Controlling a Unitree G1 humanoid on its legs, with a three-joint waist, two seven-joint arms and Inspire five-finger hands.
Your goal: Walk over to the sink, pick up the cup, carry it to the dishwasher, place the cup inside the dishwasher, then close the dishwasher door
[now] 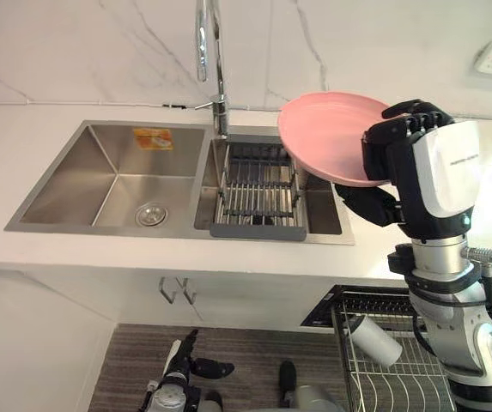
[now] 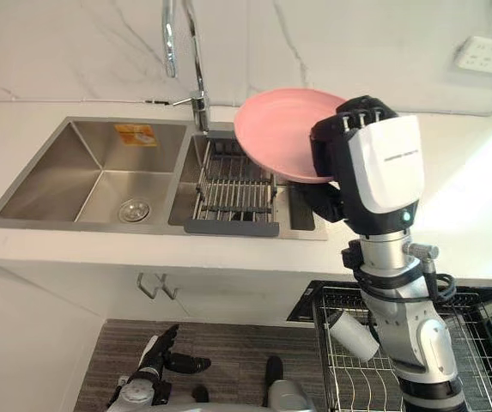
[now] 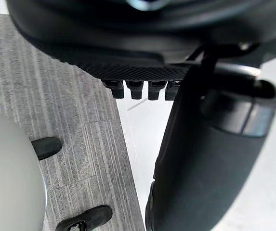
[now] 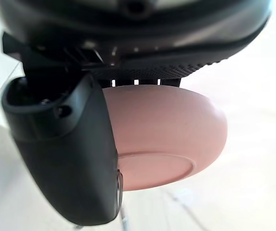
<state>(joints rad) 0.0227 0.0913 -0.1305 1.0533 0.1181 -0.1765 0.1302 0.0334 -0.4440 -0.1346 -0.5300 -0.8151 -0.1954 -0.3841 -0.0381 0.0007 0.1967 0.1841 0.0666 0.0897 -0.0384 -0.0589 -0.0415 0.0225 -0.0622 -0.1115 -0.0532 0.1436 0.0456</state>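
Above the right end of the stainless steel double sink [image 1: 57, 184], the right hand [image 1: 409, 150] is clenched on the rim of a round pink plate [image 1: 327, 133] (a plate, not a cup), with fingers over the edge and thumb beneath. The plate looks light, stiff and glossy, so I judge it could slip or chip; a firm rim pinch suits it. A white cylindrical cup [image 1: 376, 340] lies in the wire dishwasher rack [image 1: 400, 382], near right. The left hand [image 2: 167, 354] hangs relaxed, near left.

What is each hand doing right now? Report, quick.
Left hand: open and relaxed, holding nothing.
Right hand: shut on the pink plate, gripping its rim.
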